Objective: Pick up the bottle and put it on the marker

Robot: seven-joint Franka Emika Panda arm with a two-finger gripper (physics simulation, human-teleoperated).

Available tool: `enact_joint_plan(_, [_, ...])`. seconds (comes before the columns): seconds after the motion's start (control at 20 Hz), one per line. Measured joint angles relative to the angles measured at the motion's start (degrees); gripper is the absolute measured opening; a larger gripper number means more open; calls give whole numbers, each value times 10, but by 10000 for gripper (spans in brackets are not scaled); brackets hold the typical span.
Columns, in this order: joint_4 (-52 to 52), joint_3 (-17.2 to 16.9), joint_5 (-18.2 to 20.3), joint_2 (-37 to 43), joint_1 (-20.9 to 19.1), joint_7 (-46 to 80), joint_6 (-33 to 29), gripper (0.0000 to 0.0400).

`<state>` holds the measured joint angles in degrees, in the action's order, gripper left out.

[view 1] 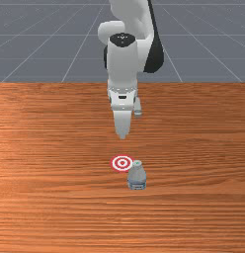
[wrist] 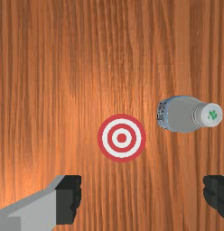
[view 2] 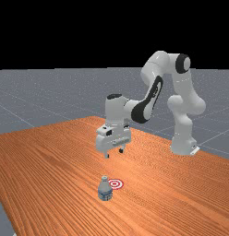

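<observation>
High over the table in the far view, the gripper (view 2: 114,153) holds nothing; in the wrist view the gripper (wrist: 142,193) is open, its two black fingertips wide apart. The bottle (view 1: 137,178), grey with a blue band low on its body and a pale cap, stands upright. Red and white rings form the flat marker (view 1: 122,163), beside the bottle and farther toward the arm. A gap of bare wood separates the marker (wrist: 122,138) from the bottle (wrist: 180,114) in the wrist view. The gripper hangs above and on the arm's side of both.
The orange-brown wooden table (view 1: 55,197) carries the marker and bottle. In the far view, the table (view 2: 51,161) extends around them, and the arm's base stands near its far-right edge.
</observation>
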<state>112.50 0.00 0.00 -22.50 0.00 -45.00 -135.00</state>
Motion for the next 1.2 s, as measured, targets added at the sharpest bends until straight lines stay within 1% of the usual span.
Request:
enact_joint_plan(0.05, [0, 0, 0, 0, 0, 0, 0, 249])
enact_joint_plan(0.1, [1, -2, 1, 1, 2, 11, 1, 308])
enact_joint_plan(0.15, [2, -3, 2, 3, 2, 17, 2, 344])
enact_joint_plan(0.2, [2, -3, 2, 3, 3, 21, 2, 366])
enact_joint_plan(0.25, [2, -4, 2, 4, 3, 24, 2, 379])
enact_joint_plan(0.3, [34, -18, 5, 44, 15, 132, 31, 232])
enact_joint_plan(0.35, [45, -30, 10, 81, 25, 239, 56, 142])
enact_joint_plan(0.4, [51, -40, 15, 106, 34, 346, 69, 87])
enact_joint_plan(0.45, [56, -49, 19, 121, 41, 455, 75, 53])
enact_joint_plan(0.5, [59, -58, 24, 129, 48, 563, 80, 33])
enact_joint_plan(0.6, [63, -72, 33, 136, 60, 759, 84, 12])
enact_joint_plan(0.7, [66, -78, 39, 140, 64, 844, 84, 4])
enact_joint_plan(0.8, [61, -79, 41, 142, 65, 877, 78, 2])
enact_joint_plan(0.9, [15, -78, 43, 130, 67, 889, 70, 1])
enact_joint_plan(0.95, [-12, -77, 44, 119, 68, 893, 69, 157])
enact_joint_plan(1.0, [-49, -76, 43, 97, 69, 897, 69, 253])
enact_joint_plan(1.05, [-85, -76, 39, 73, 70, 899, 73, 311])
enact_joint_plan(1.1, [-119, -76, 35, 47, 71, 902, 76, 346])
enact_joint_plan(1.15, [-153, -76, 32, 19, 73, 909, 77, 367])
enact_joint_plan(1.2, [-178, -76, 31, -7, 75, 914, 77, 380])
